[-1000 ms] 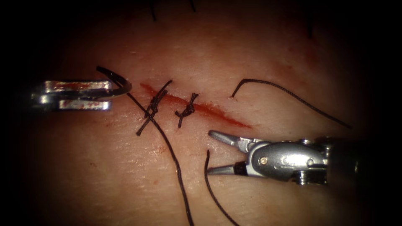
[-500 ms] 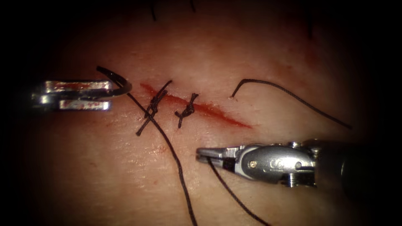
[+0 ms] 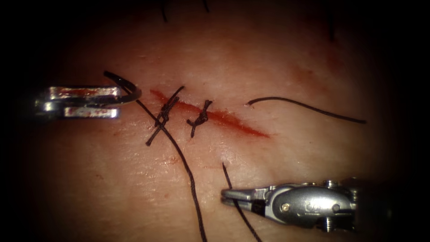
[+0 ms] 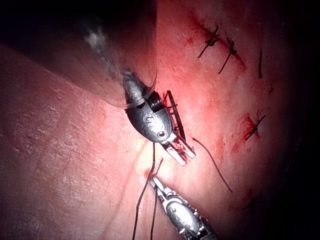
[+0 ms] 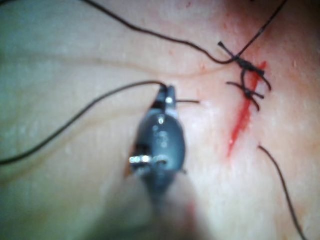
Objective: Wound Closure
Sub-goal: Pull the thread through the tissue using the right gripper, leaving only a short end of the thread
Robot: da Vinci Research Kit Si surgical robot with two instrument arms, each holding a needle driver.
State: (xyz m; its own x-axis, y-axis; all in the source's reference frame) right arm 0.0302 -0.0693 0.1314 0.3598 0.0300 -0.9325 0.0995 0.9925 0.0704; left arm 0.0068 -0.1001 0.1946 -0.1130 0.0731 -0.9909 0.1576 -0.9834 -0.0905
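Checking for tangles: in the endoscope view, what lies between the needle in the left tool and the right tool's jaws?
In the endoscope view, between needle and right tool, a long thread runs over bare tissue, crossing the knotted stitch.

Thread (image 3: 192,188) cut off at lower edge, endoscope view; needle (image 3: 127,89) mid-curve hidden within left pincer (image 3: 114,102).

left tool (image 3: 85,102) flat silver jaws with red smears, mid-left of endoscope frame; right tool (image 3: 237,196) grey-silver rounded wrist, round screw, dark shaft, lower right
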